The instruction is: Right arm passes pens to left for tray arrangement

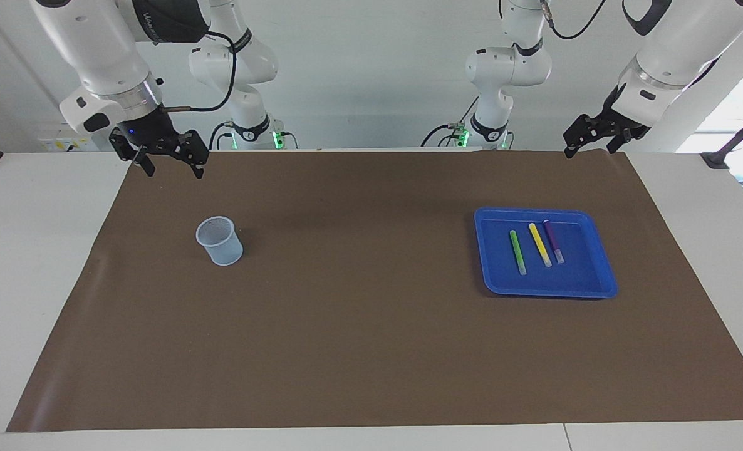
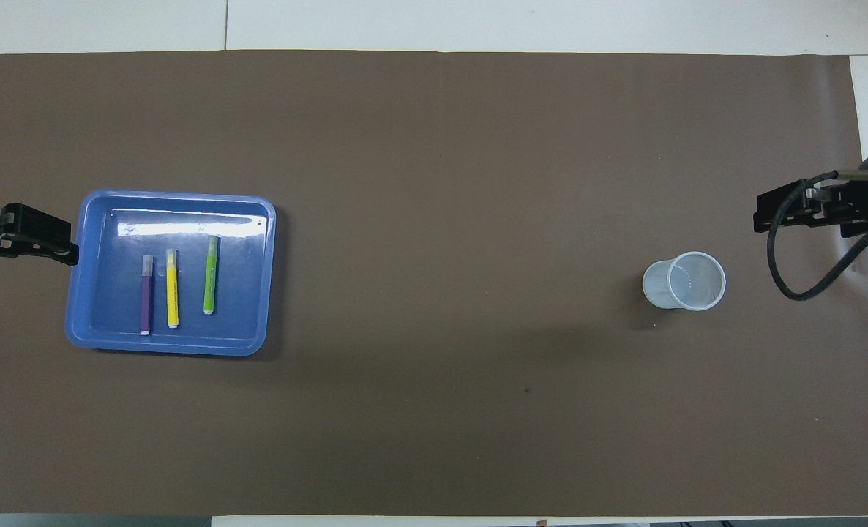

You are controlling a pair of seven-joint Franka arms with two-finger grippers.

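pens (image 1: 537, 245) in tray (image 1: 600, 275) (side by side) | left gripper (image 1: 587, 143) — open, empty | right gripper (image 1: 170, 164) — open, empty

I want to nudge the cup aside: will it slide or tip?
The cup looks thin, translucent and empty, so probably very light. It stands upright, taller than its narrow base, so a high push would likely tip it; on its side it would probably roll.
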